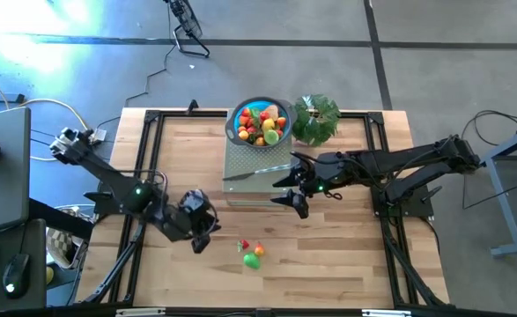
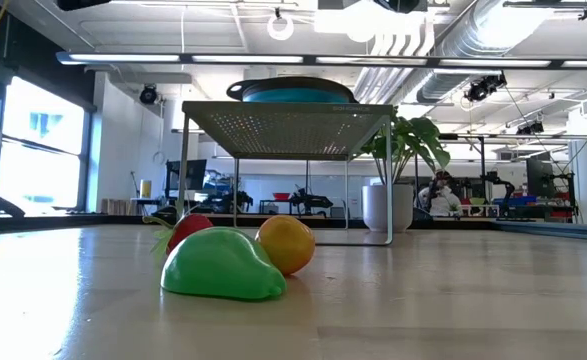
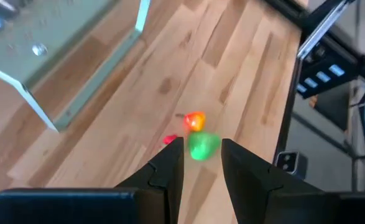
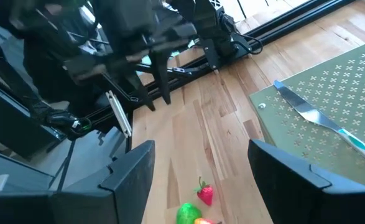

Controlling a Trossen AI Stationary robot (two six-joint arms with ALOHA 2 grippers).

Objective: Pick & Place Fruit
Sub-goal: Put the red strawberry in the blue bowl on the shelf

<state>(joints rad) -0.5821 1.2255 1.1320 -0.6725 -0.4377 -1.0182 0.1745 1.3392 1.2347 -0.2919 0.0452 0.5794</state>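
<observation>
Left gripper [image 1: 202, 239], jaws parted and empty, is nearer the green plastic toy fruit [image 1: 252, 261] toward the tabletop's near edge; right gripper [image 1: 295, 204] is open.

No legible text or labels

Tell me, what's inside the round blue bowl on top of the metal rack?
The round blue bowl holds a heap of small toy fruits: red, orange, yellow and green ones. Whatever lies underneath the top fruits is covered, so the bowl's bottom cannot be seen.
</observation>
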